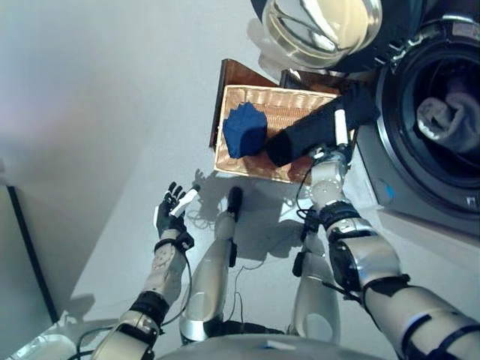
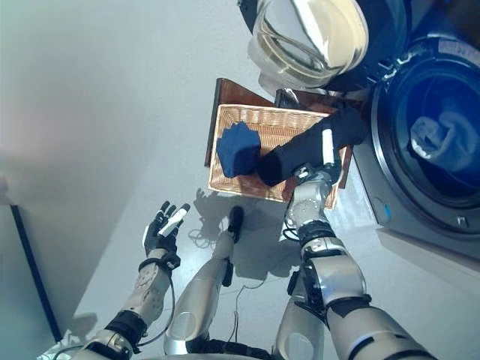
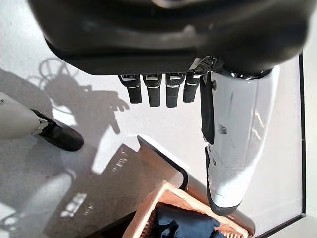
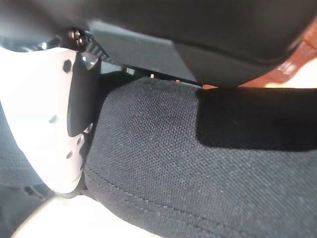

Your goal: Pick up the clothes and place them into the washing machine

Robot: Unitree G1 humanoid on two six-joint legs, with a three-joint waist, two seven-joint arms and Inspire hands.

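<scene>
The black garment [image 1: 311, 135] is bunched into a long roll that reaches from the wicker basket [image 1: 279, 105] up toward the washing machine [image 1: 427, 150] on the right, so it looks to be mid-transfer, lifted clear of the basket on its way to the drum. The right robot hand [image 1: 335, 146] sits against the middle of the roll with its white-covered thumb laid over the cloth. In its wrist view the black fabric fills the space beside the thumb [image 4: 44, 114] and the hand seems clamped on it, though the fingers themselves are hidden under the fold.

A blue garment [image 1: 244, 129] lies crumpled in the left part of the basket, touching the near end of the black roll, and it is left for a further pick. The basket rests on a dark wooden stand [image 1: 234, 73] on the floor, just left of the machine, which keeps the carry short.

The machine's round door [image 1: 322, 26] is swung open at the far side, and a pale grey piece of laundry [image 1: 446, 116] already lies inside the drum.

The left robot hand [image 1: 172, 208] hangs low on the near left, well apart from the basket, with fingers apart and holding nothing.
</scene>
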